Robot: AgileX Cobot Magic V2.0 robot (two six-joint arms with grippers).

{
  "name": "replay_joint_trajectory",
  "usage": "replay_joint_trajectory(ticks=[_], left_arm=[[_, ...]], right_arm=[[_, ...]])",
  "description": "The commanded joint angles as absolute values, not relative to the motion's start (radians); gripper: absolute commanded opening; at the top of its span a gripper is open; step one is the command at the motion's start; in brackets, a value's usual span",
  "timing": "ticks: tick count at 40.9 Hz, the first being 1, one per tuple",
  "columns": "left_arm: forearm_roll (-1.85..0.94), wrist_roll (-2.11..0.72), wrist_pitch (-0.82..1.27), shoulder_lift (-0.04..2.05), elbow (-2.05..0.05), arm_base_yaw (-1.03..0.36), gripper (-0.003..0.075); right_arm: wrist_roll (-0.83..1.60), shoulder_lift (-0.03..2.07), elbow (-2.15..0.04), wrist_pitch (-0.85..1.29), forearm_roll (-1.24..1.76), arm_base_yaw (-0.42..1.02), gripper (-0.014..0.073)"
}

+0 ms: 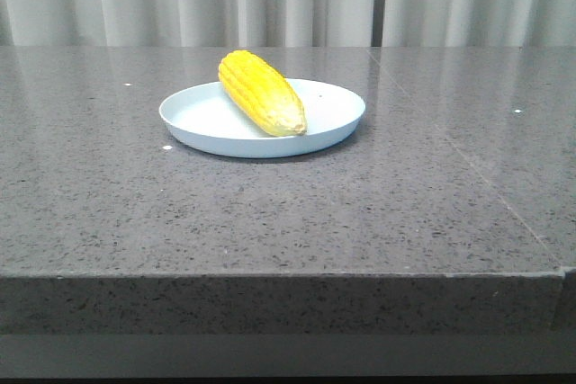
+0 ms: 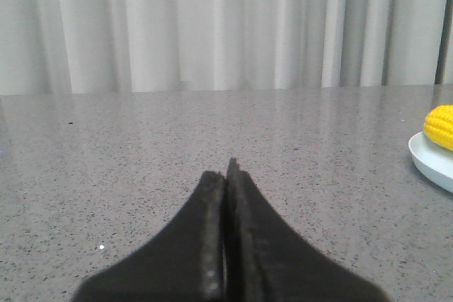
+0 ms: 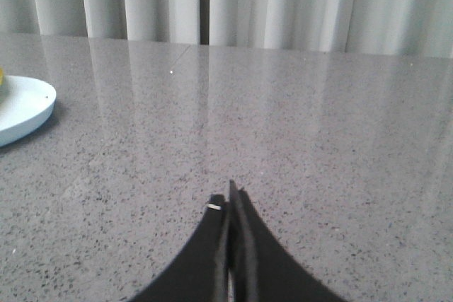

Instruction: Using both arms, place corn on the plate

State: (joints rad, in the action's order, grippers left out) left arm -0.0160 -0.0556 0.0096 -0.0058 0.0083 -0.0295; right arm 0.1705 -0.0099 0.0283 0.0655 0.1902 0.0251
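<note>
Both the left gripper (image 2: 226,167) and right gripper (image 3: 228,199) have jaws pressed together, empty; the corn (image 1: 261,92) lies on the plate (image 1: 202,119).

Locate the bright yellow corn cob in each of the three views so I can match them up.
Front view: the bright yellow corn cob lies diagonally on the round pale blue-white plate, centre of frame.
Left wrist view: only its rounded end shows at the right edge, on the plate.
Right wrist view: a yellow sliver at the left edge, probably the cob.
Shared landmark: the plate, on the grey speckled table.
</note>
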Motion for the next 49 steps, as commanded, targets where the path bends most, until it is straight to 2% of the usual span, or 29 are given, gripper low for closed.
replay_joint_trajectory(ticks=[1,15,27,49], left_arm=[[-0.017,-0.058,-0.068,-0.022,0.032,-0.032,-0.002],[-0.017,-0.058,-0.068,-0.022,0.032,-0.032,-0.002],[-0.017,-0.058,-0.068,-0.022,0.032,-0.032,-0.002],[-0.017,-0.058,-0.068,-0.022,0.032,-0.032,-0.002]], right_arm=[[0.176,-0.029,0.005,-0.03,0.199,0.019,-0.0069],[0.171,-0.027,0.005,-0.062,0.203,0.019,-0.0069],[-0.018,-0.027,0.005,-0.128,0.097,0.019,-0.0069],[-0.022,-0.028,0.005,-0.126,0.041,-0.025,-0.0069]])
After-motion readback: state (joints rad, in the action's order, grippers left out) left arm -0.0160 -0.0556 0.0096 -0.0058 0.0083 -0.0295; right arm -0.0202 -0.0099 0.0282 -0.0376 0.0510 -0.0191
